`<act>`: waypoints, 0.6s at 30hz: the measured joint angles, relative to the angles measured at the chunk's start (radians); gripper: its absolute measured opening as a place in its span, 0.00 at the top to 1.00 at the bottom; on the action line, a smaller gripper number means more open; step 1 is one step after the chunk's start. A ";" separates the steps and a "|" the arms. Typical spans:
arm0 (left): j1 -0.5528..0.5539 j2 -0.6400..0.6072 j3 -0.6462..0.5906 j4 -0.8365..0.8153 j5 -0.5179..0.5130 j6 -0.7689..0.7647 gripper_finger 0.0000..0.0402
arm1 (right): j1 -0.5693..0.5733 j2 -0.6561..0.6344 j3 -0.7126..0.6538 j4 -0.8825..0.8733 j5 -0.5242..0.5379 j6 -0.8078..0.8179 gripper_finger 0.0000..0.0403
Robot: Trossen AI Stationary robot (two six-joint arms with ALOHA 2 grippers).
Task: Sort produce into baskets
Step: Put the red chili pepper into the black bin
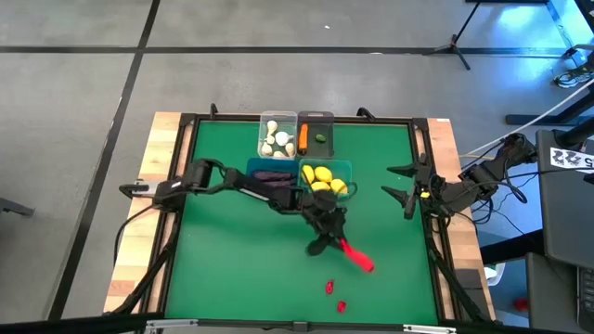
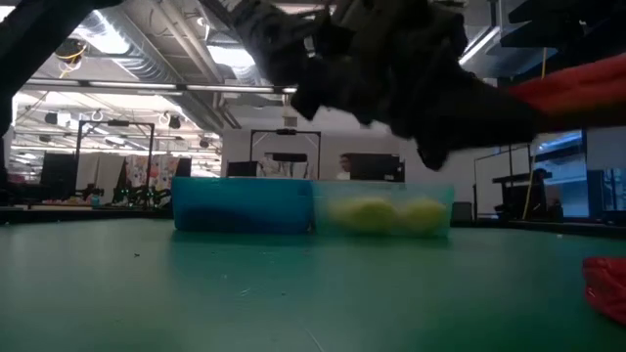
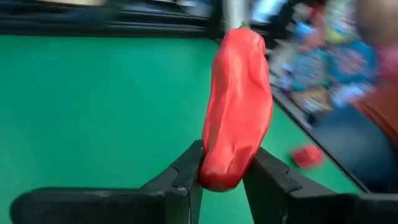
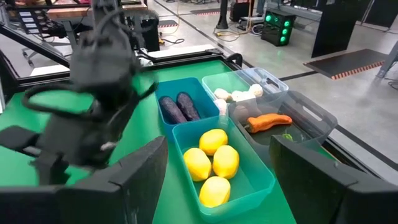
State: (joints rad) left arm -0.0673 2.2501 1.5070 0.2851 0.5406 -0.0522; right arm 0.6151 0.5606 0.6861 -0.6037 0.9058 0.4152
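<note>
My left gripper [image 1: 334, 243] is above the table's middle, just near of the baskets, shut on a red chili pepper [image 1: 356, 257]. Two more small red pieces [image 1: 329, 288] [image 1: 341, 305] lie on the mat toward the near edge. The clear basket [image 1: 264, 139] holds white garlic bulbs. The dark grey basket [image 1: 317, 117] holds an orange carrot and a green piece. One teal basket [image 1: 252, 169] holds dark eggplants, the other [image 1: 345, 170] holds yellow lemons. My right gripper [image 4: 217, 168] is open and empty at the table's right edge. My left gripper pinches one end of the red chili [image 3: 219, 175] between its two fingers [image 3: 186, 171]. The chili sticks out beyond the fingertips, along the line of the fingers, toward the table's near right. It is lifted clear of the mat [image 2: 577, 83].
The four baskets cluster at the table's far middle. A black frame [image 1: 186, 167] borders the green mat. One red piece [image 3: 306, 155] lies on the mat ahead of my left gripper. Open mat lies on the left and near the right arm.
</note>
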 joint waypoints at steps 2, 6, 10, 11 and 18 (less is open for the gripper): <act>0.019 -0.032 0.001 -0.035 -0.063 -0.055 0.77 | 0.000 0.000 0.000 0.000 0.002 0.000 0.30; 0.058 -0.104 0.001 -0.172 -0.187 -0.078 0.77 | 0.000 0.000 0.000 0.000 0.009 0.000 0.30; 0.091 -0.166 0.002 -0.323 -0.422 -0.090 0.77 | 0.000 0.000 0.000 0.000 0.009 0.000 0.30; 0.098 -0.175 0.001 -0.345 -0.485 -0.101 0.77 | 0.000 0.000 0.000 -0.001 0.009 0.000 0.30; 0.137 -0.220 0.001 -0.416 -0.792 -0.182 0.76 | 0.000 0.000 0.000 -0.001 0.009 0.000 0.30</act>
State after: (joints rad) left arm 0.0700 2.0300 1.5082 -0.1307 -0.2517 -0.2341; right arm 0.6151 0.5602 0.6861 -0.6048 0.9150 0.4149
